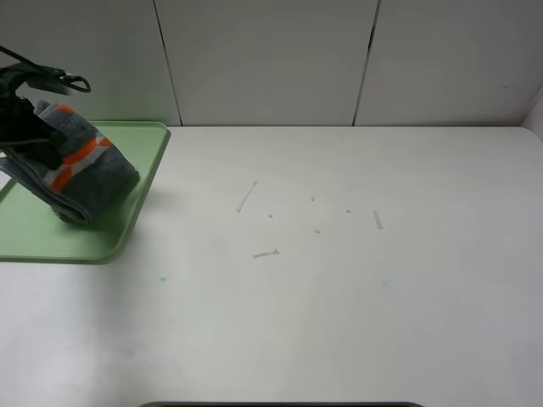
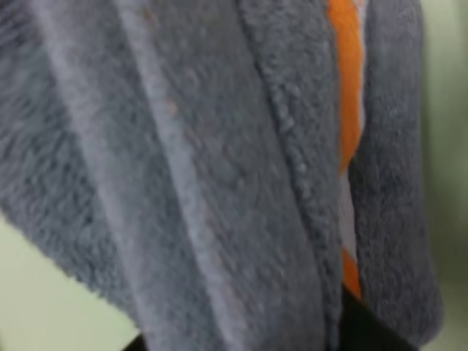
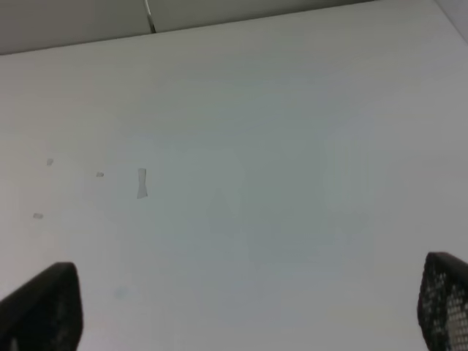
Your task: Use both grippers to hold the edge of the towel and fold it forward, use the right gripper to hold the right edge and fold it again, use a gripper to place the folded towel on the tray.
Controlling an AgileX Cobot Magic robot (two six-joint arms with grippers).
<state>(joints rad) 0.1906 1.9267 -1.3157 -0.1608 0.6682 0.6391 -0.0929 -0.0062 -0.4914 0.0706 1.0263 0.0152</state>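
Note:
The folded dark grey towel with its orange-and-white band hangs tilted from my left gripper at the far left. Its lower end rests on or just above the light green tray; I cannot tell whether it touches. The left gripper is shut on the towel's upper part. In the left wrist view the towel fills the frame, with black fingertips showing at both sides of it at the bottom edge and the tray behind. My right gripper is open over the bare white table, holding nothing, and is out of the exterior high view.
Short bits of pale tape and small marks dot the white table's middle. A white panelled wall closes the back. A dark edge runs along the table's front.

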